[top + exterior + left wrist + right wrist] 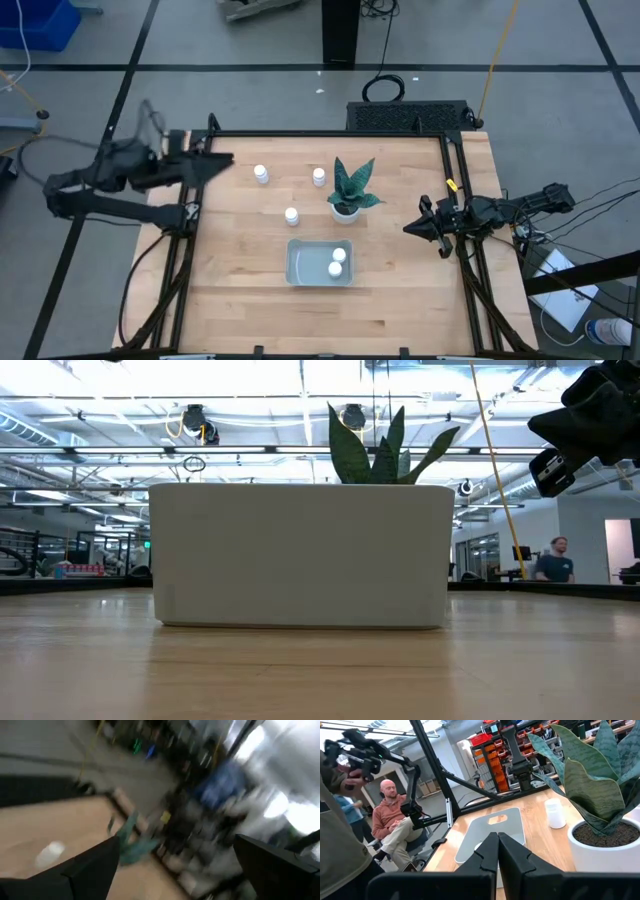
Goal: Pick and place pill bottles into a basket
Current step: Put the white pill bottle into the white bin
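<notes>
high view shows two pill bottles (336, 262) already in the basket (302, 265). three more (291, 214) stand on the bench (240, 290) near the plant (348, 190), so i judge the job is not half done. my left pincer (222, 160) is wide open and empty near the far left edge. my right pincer (412, 228) is closed and empty by the right edge. the bench is light wood. a person (395, 825) sits in the room behind.

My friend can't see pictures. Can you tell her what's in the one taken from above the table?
A wooden table seen from above holds a grey-blue basket with two pill bottles inside. Three more bottles stand beyond it near a potted plant. The left pincer reaches in by the far-left corner; the right pincer, shut, waits at the right edge.
</notes>
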Motion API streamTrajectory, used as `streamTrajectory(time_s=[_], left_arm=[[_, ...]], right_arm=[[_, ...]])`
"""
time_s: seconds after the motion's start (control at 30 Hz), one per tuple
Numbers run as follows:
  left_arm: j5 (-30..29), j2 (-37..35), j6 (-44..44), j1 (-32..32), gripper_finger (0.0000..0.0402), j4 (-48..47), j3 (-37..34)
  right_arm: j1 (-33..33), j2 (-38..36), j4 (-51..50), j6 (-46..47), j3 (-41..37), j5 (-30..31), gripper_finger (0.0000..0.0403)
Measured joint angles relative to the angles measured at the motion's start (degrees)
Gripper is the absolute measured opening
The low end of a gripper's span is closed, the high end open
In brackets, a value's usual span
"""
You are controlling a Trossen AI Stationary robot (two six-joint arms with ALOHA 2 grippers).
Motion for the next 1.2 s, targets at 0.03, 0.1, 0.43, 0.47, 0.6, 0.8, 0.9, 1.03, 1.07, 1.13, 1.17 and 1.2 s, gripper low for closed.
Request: streamTrajectory(time_s=[0.03, 0.1, 0.43, 0.47, 0.6, 0.8, 0.9, 1.03, 1.07, 1.13, 1.17, 1.2], left_arm=[[2.7, 2.9, 1.3, 0.9, 0.0395, -3.4, 3.1], [8.1, 8.9, 4.3, 2.8, 0.0395, -9.2, 8.9], [18.8, 34.3, 18.0, 7.7, 0.0394, -36.9, 28.6], [18.2, 36.2, 18.4, 8.0, 0.0394, -38.5, 29.0], [19.2, 42.1, 18.7, 8.8, 0.0394, -40.6, 29.0], [16.8, 48.6, 22.2, 8.8, 0.0394, -41.0, 29.0], [12.4, 51.2, 23.8, 8.6, 0.0394, -42.5, 29.0], [12.5, 55.2, 24.4, 8.6, 0.0394, -42.1, 29.0], [13.4, 56.1, 24.5, 8.5, 0.0394, -42.0, 29.0], [14.1, 57.4, 25.0, 8.1, 0.0394, -41.8, 29.0], [14.2, 58.2, 25.6, 8.0, 0.0394, -41.9, 29.0], [14.3, 59.0, 26.0, 7.8, 0.0394, -41.9, 29.0]], right_arm=[[0.0, 0.0, 0.0, 0.0, 0.0, 0.0, 0.0004], [0.0, 0.0, 0.0, 0.0, 0.0, 0.0, 0.0004], [0.0, 0.0, 0.0, 0.0, 0.0, 0.0, 0.0004], [0.0, 0.0, 0.0, 0.0, 0.0, 0.0, 0.0004], [0.0, 0.0, 0.0, 0.0, 0.0, 0.0, 0.0004], [0.0, 0.0, 0.0, 0.0, 0.0, 0.0, 0.0004], [0.0, 0.0, 0.0, 0.0, 0.0, 0.0, 0.0004], [0.0, 0.0, 0.0, 0.0, 0.0, 0.0, 0.0004], [0.0, 0.0, 0.0, 0.0, 0.0, 0.0, 0.0004], [0.0, 0.0, 0.0, 0.0, 0.0, 0.0, 0.0004], [0.0, 0.0, 0.0, 0.0, 0.0, 0.0, 0.0004], [0.0, 0.0, 0.0, 0.0, 0.0, 0.0, 0.0004]])
